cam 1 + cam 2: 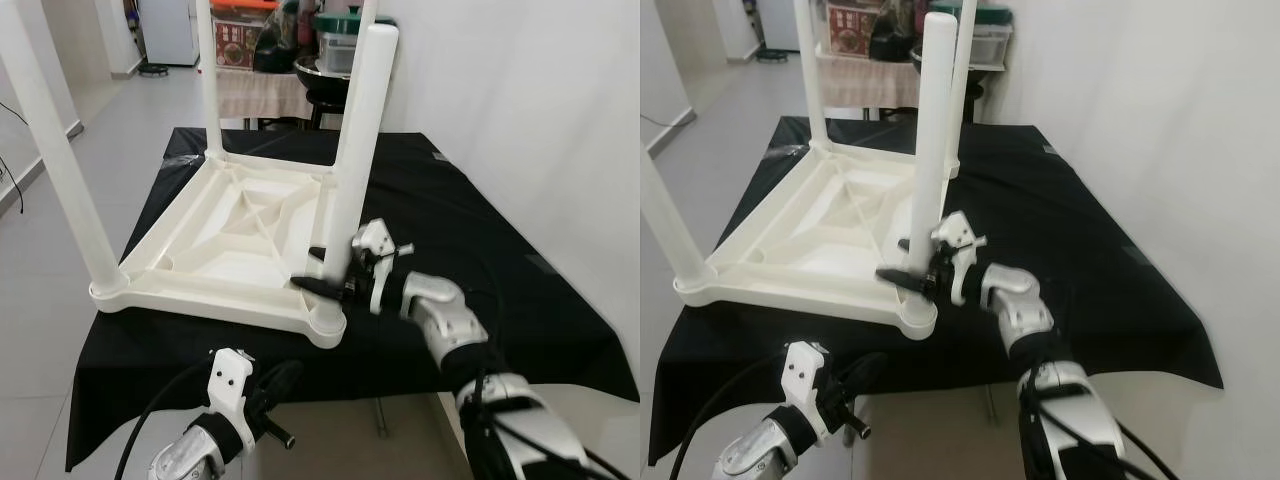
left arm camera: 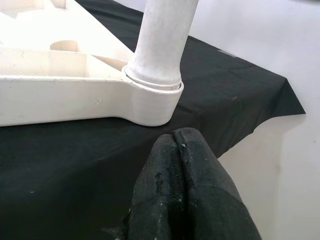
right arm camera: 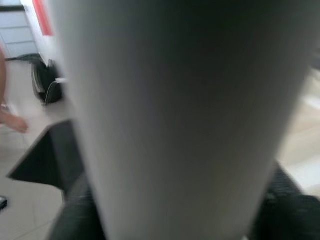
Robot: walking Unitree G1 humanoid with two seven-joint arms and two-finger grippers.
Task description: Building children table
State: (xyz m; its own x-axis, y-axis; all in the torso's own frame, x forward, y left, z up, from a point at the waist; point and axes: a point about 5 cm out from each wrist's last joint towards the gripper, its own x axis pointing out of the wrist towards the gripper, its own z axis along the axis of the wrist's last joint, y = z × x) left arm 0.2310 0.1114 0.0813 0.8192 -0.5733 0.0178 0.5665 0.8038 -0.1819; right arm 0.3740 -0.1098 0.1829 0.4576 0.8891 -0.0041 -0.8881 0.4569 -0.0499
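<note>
White plastic fills your head views: the upturned white plastic children's table top (image 1: pixel 215 235) lies on the black cloth-covered table (image 1: pixel 470 230), and your right gripper (image 1: pixel 335 272) has its fingers spread around the near-corner white cylindrical leg (image 1: pixel 352 150), low down just above its socket. You look to be seating this last leg; next, press or twist it home. Your left wrist view shows the left gripper (image 2: pixel 175 165) pressed together, empty, just short of that corner socket. Your right wrist view has the leg close between dark fingers (image 3: pixel 75 210).
</note>
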